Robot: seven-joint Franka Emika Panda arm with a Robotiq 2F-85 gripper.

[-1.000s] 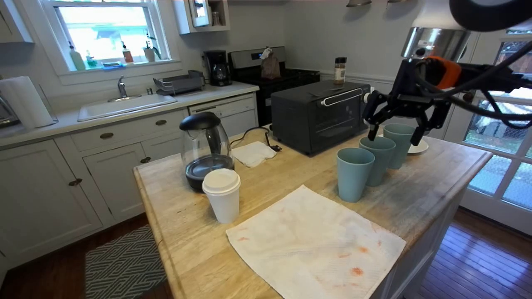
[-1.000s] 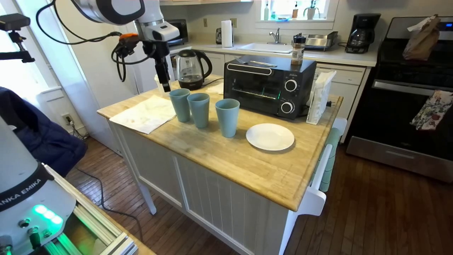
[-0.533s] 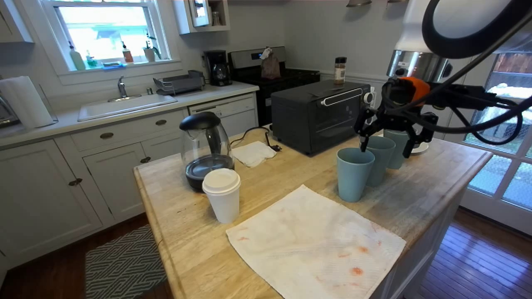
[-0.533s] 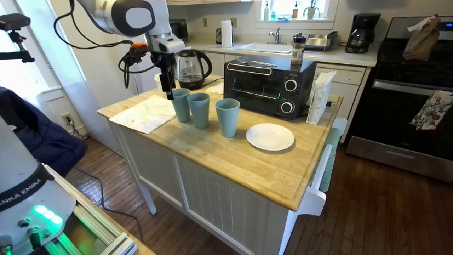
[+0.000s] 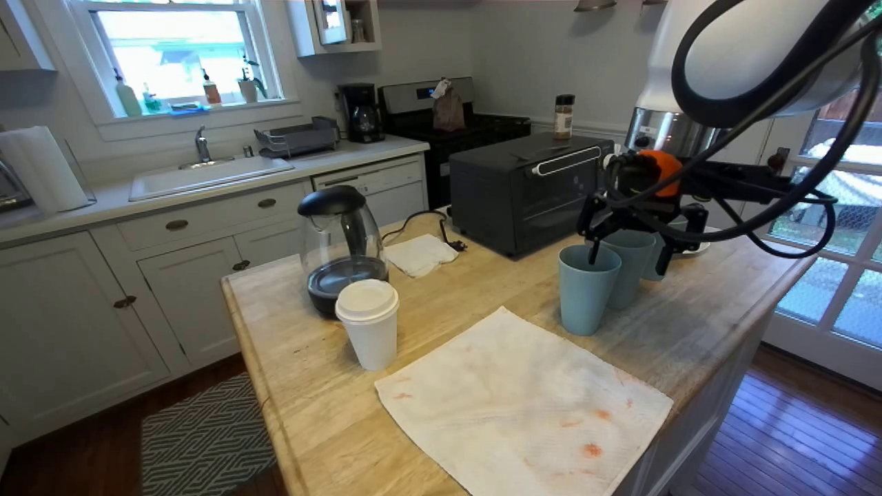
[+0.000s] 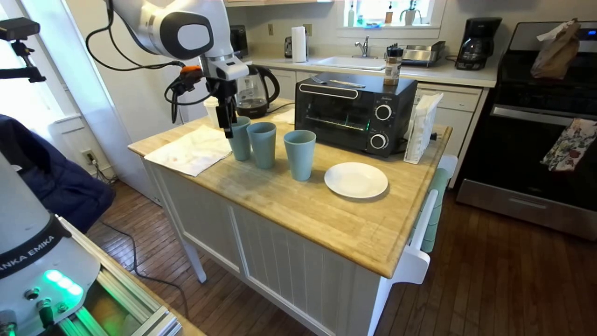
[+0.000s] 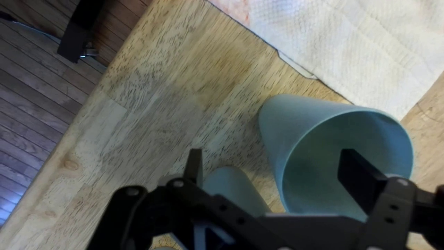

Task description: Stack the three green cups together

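Cups (image 6: pixel 262 151): three, upright in a row on the table (image 6: pixel 354 228), none nested in another.
End cup (image 7: pixel 317 156): the one nearest to the towel (image 7: pixel 347 52); its long axis is vertical, its mouth upward.
Gripper (image 5: pixel 628 266): spread wide, pinching nothing — it hangs partly over this cup.
Cup wall (image 7: pixel 277 149): in the wrist view, one finger (image 7: pixel 359 177) shows against the mouth and the other finger (image 7: pixel 194 166) outside, towards the table edge, so the wall lies between them.
Rim: whether the first finger is below it, I cannot tell.
Middle cup (image 7: pixel 234 187): just beside, partly hidden behind the gripper — I judge a descent to pinch the wall comes next, and could bump this one.
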